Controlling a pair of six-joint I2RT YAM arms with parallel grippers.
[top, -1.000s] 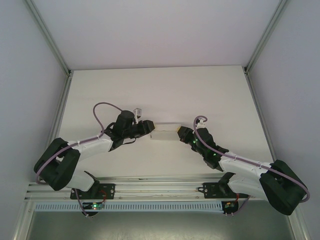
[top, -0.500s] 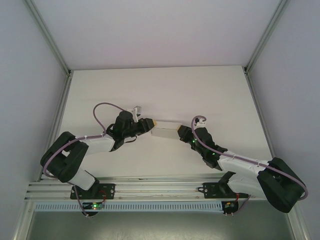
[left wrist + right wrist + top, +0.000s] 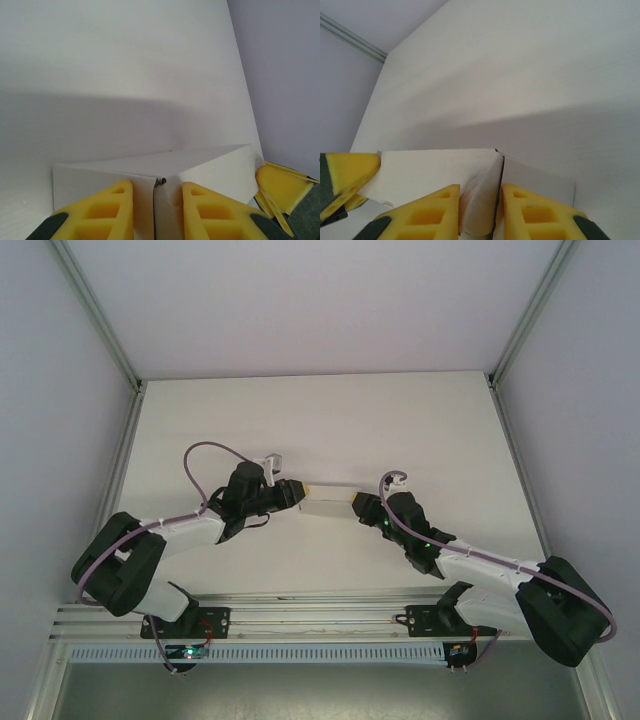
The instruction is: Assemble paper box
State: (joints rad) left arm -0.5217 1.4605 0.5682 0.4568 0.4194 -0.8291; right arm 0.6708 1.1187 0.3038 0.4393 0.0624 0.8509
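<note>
The paper box [image 3: 328, 504] is a small white rectangular box held up between both arms at mid-table. My left gripper [image 3: 303, 492] grips its left end and my right gripper [image 3: 352, 504] its right end. In the left wrist view the yellow fingers [image 3: 107, 210] press on creased end panels of the paper box [image 3: 210, 167], with the gripper [image 3: 157, 200] shut on them. In the right wrist view the gripper [image 3: 480, 205] is shut on a bent end flap of the paper box [image 3: 430, 172]. The other arm's yellow fingertip [image 3: 347, 172] touches the far end.
The white table [image 3: 330, 420] lies open behind and beside the box. Grey walls with metal frame posts [image 3: 125, 455] bound it left, right and back. The rail with the arm bases [image 3: 310, 615] runs along the near edge.
The left wrist has turned and its jaws have narrowed onto the box's left end. The box has shifted slightly back. The right gripper has moved slightly back with the box.
</note>
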